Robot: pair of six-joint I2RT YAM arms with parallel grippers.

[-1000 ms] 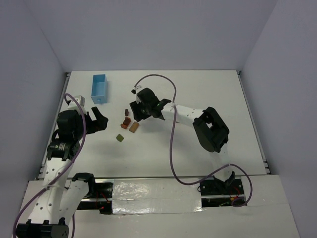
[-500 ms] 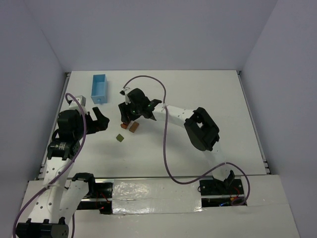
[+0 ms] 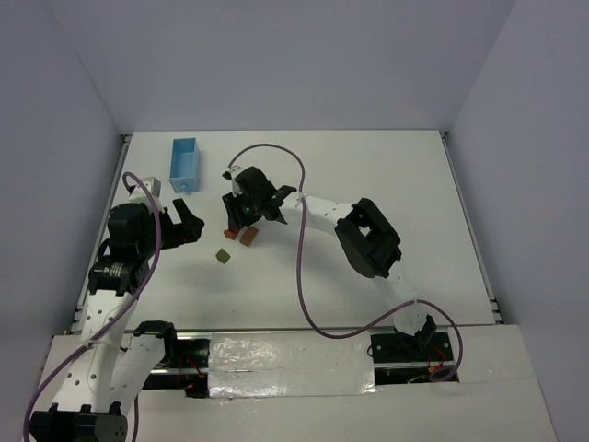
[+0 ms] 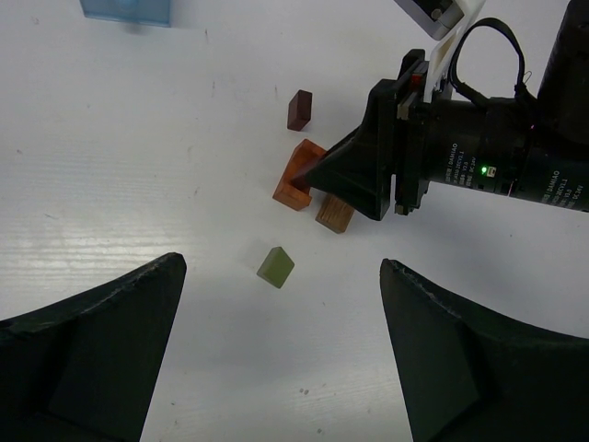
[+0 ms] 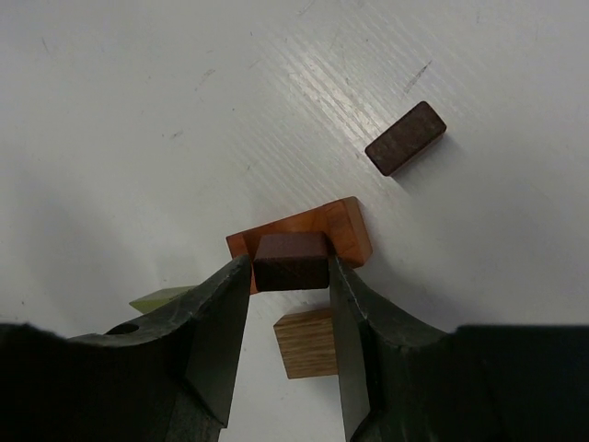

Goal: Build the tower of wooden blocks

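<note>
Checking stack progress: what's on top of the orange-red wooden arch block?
A dark reddish-brown wooden piece sits over the orange-red wooden arch block, pinched between the fingers of the right gripper. Those fingers hide the arch's near side; whether the piece rests on it is unseen.

Cube (image 5: 291, 261) over arch (image 5: 345, 230), rectangle block (image 5: 306, 343) just beside

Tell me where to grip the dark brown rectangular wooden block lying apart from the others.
Probably across its two long sides, from straight above: the dark brown rectangular wooden block lies flat on the white table, both sides clear of neighbours.
</note>
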